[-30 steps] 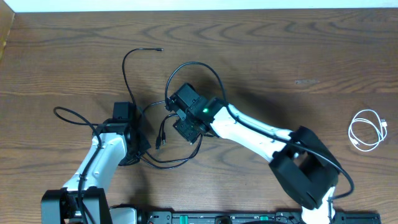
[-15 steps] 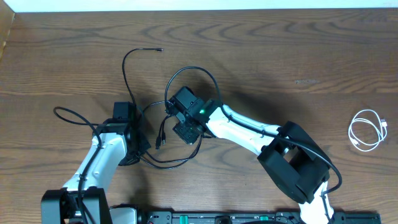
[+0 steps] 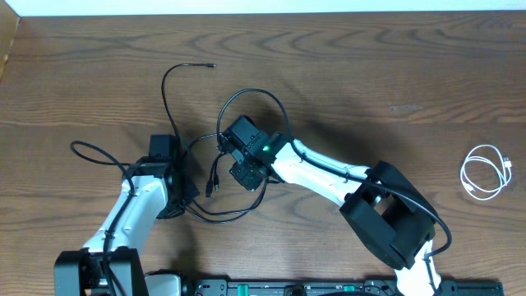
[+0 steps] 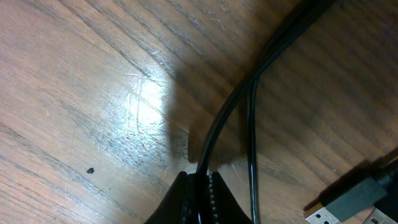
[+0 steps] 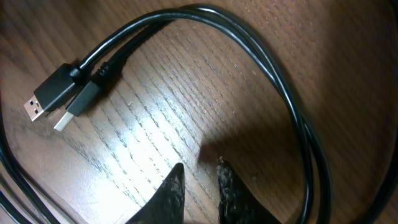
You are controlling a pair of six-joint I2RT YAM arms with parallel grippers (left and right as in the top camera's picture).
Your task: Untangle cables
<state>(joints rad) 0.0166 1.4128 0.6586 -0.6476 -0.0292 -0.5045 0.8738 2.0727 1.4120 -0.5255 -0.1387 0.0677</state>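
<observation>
Tangle of black cables [image 3: 212, 182], left gripper [image 4: 200, 178] pinching one, white cable [image 3: 472, 189] well apart

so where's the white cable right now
In the overhead view the white cable lies coiled near the right edge of the table, apart from the black cables.

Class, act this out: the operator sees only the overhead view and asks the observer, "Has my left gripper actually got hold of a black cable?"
Observer: Yes, the left wrist view shows the left gripper shut on a black cable.
Operator: And the right gripper?
Observer: It is slightly open with nothing in it. Only the wood of the table shows in the gap.
Operator: What lies near it?
Observer: Two USB plugs, side by side on the table.
</observation>
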